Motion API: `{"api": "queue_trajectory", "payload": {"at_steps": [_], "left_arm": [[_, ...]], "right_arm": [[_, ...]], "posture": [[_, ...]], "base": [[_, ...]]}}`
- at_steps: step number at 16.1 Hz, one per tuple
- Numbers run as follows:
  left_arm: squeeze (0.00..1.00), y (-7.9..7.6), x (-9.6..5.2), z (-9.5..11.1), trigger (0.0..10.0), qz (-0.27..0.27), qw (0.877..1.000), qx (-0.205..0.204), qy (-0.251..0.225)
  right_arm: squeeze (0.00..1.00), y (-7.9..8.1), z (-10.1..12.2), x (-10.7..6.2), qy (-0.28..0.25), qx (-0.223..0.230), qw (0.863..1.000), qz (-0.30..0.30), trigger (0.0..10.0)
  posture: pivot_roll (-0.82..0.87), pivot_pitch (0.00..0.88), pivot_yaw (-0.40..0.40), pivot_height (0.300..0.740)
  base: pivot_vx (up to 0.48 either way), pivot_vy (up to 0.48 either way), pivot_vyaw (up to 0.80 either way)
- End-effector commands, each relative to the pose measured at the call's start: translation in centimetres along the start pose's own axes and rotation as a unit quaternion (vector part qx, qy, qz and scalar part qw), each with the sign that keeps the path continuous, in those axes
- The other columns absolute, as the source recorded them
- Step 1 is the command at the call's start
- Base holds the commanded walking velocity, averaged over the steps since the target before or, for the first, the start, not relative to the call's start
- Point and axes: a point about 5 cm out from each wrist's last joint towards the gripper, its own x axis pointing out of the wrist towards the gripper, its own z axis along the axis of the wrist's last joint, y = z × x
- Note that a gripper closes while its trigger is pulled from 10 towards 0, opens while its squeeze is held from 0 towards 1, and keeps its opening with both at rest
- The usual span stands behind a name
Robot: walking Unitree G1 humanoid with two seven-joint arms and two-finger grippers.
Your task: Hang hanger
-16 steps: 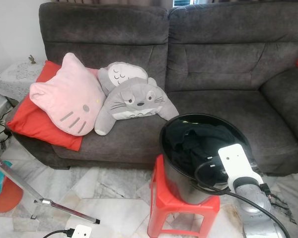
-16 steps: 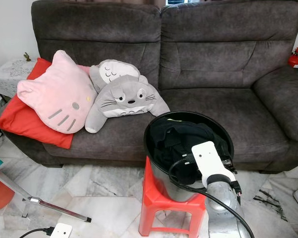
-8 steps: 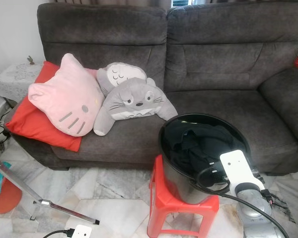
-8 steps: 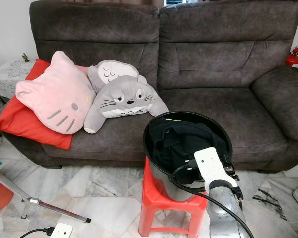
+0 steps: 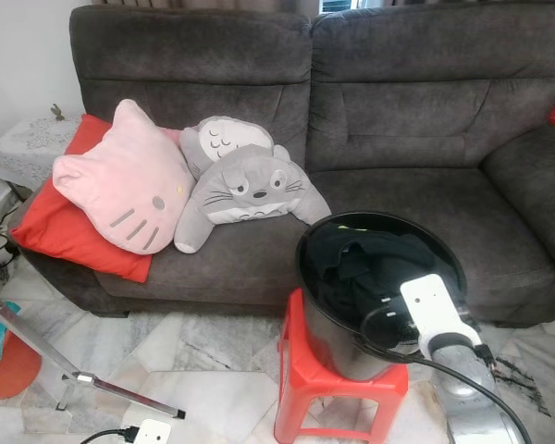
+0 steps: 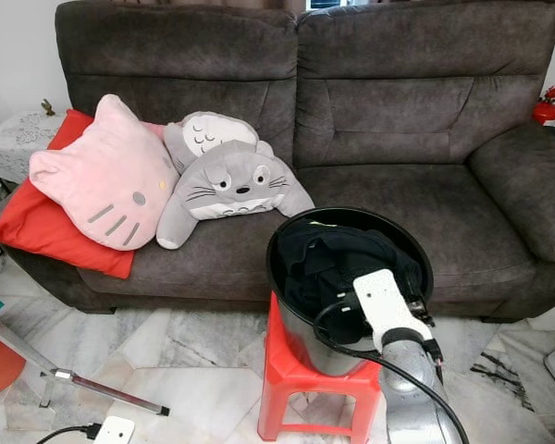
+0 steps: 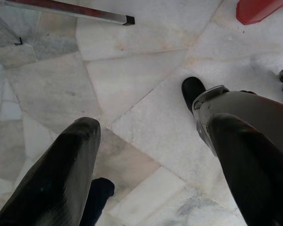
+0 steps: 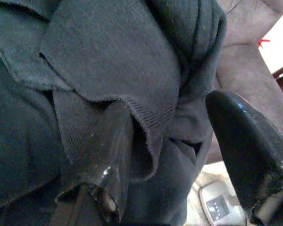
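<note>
- Right gripper (image 8: 174, 155) is down in the black bucket (image 5: 326, 242), fingers (image 8: 247, 141) spread wide, one pressed into a fold of dark clothing (image 8: 108, 61).
- Bucket on the red stool (image 5: 305, 370), at 6 o'clock from the sofa (image 5: 398, 111).
- Left gripper (image 7: 153, 165) hangs over marble floor (image 7: 132, 80), fingers apart.
- Hanger: can't tell where.

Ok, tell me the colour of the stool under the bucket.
Red: the plastic stool holding the black bucket shows best in the right eye view.
</note>
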Motion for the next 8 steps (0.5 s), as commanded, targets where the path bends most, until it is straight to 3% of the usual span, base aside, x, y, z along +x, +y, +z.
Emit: {"api": "queue_trajectory", "payload": {"at_steps": [1, 4, 8], "left_arm": [[0.00, 0.0, 0.0, -0.3, 10.0, 0.001, 1.000, 0.006, 0.007], [0.00, 0.0, 0.0, -0.3, 10.0, 0.001, 1.000, 0.006, 0.006], [0.00, 0.0, 0.0, -0.3, 10.0, 0.002, 1.000, 0.007, 0.006]], "right_arm": [[0.00, 0.1, 0.2, 0.2, -0.005, 0.003, 1.000, 0.003, 10.0], [0.00, 0.2, -0.2, 0.6, -0.007, -0.012, 1.000, -0.002, 10.0], [0.00, 0.4, 0.2, 1.2, -0.047, -0.032, 0.998, 0.011, 10.0]], "posture": [[-0.21, 0.000, 0.023, 0.740], [-0.21, 0.000, 0.025, 0.740], [-0.21, 0.000, 0.027, 0.740]], "base": [[0.000, 0.000, 0.00], [0.000, 0.000, 0.00], [0.000, 0.000, 0.00]]}}
